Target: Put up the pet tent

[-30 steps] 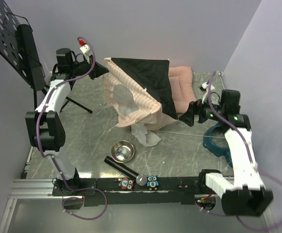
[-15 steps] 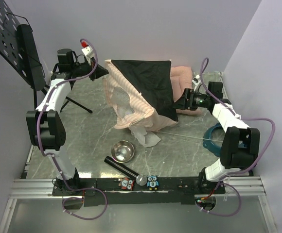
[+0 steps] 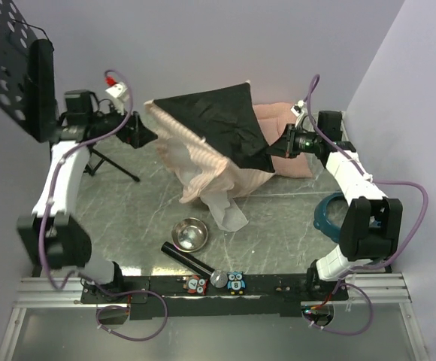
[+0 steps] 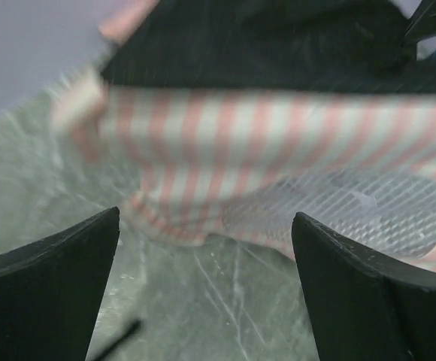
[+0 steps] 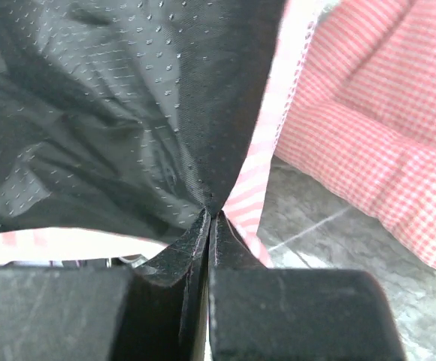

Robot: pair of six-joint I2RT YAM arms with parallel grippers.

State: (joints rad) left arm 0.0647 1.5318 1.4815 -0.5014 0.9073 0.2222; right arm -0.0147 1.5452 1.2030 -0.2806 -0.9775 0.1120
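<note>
Pet tent (image 3: 218,128) is lying crumpled at the table's (image 3: 128,218) far middle, black floor up, against the pink cushion (image 3: 274,116). Right gripper (image 5: 210,219) is clamping its floor corner; left gripper (image 4: 205,218) is gaping empty beside the striped edge. Looking light, floppy, so grabbing seams beats mesh.

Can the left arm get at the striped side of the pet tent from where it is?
Probably yes. The left gripper is open and faces the pet tent, with only tabletop showing between them. The right gripper pinches the tent's far corner, away from that path.
</note>
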